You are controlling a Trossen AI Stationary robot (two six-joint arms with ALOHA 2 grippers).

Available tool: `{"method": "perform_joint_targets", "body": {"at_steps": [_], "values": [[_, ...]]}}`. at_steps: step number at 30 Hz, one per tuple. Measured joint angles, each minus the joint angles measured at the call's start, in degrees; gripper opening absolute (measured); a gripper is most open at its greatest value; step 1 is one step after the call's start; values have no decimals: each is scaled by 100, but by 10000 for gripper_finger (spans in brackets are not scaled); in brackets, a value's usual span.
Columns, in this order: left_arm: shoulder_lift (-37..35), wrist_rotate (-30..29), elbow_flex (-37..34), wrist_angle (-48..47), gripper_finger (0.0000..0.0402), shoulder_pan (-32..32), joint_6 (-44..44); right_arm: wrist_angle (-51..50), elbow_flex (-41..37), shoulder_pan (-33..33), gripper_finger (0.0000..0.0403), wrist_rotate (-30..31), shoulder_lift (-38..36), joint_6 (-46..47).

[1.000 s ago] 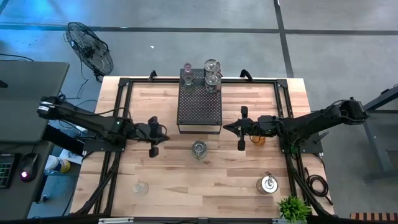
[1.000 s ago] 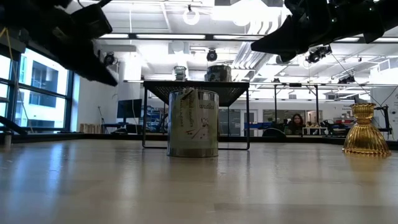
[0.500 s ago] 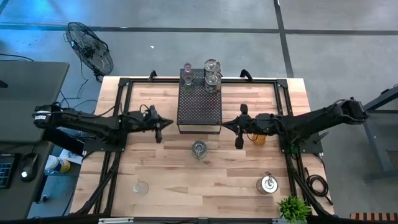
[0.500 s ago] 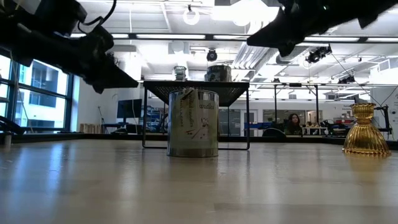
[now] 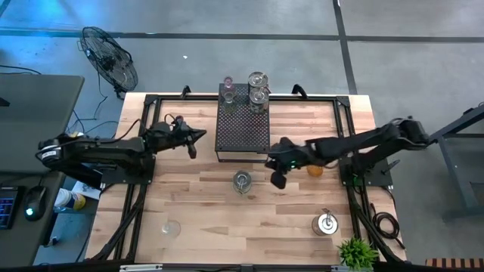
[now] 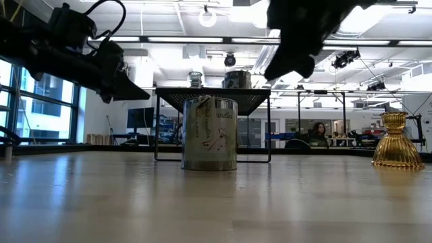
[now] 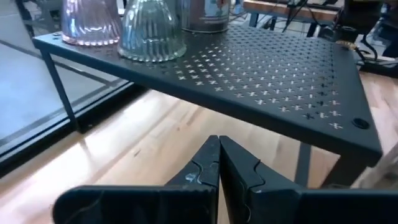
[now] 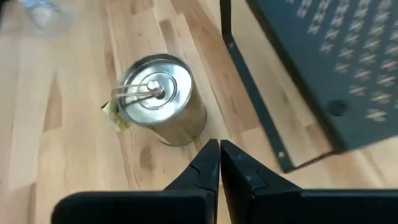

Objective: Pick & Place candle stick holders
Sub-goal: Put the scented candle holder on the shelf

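A pale wooden table (image 5: 227, 211) with a black frame stands on a grey concrete floor (image 5: 249, 53) crossed by dark lines. A black floor fan (image 5: 110, 60) sits off one far corner, a dark desk (image 5: 34, 113) with a mouse (image 5: 34, 204) beside the table, and a small green plant (image 5: 355, 253) by the near corner. Beyond the table, tall windows (image 6: 37, 101) show, bright ceiling lamps (image 6: 208, 17) hang among pipes, and a person (image 6: 318, 131) sits far off behind desks.
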Motion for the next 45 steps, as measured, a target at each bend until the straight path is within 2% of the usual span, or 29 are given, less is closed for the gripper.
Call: {"method": "perform_joint_targets", "body": {"at_steps": [4,9,12,15,20,27,32,38,45], "values": [[2,59,0,28,0,144,22,-446,684,55,33,-45,681,581],[2,77,0,-20,0,126,84,-803,1445,94,87,-136,1458,1233],[2,98,0,-133,0,126,155,-877,1735,87,110,-241,1822,1323],[2,101,0,-142,0,126,142,-890,1908,82,116,-231,2062,1347],[2,108,0,-146,0,126,129,-900,1961,51,91,-268,2248,1435],[2,116,2,-146,0,126,129,-1032,1946,41,8,-214,2192,1905],[2,121,1,-142,0,126,127,-1218,1948,41,16,-182,2187,2530],[2,210,2,-139,0,126,127,-1403,1934,45,3,-112,2091,3091],[2,223,4,-139,0,126,125,-2116,1930,191,6,-232,1877,3660]]}}
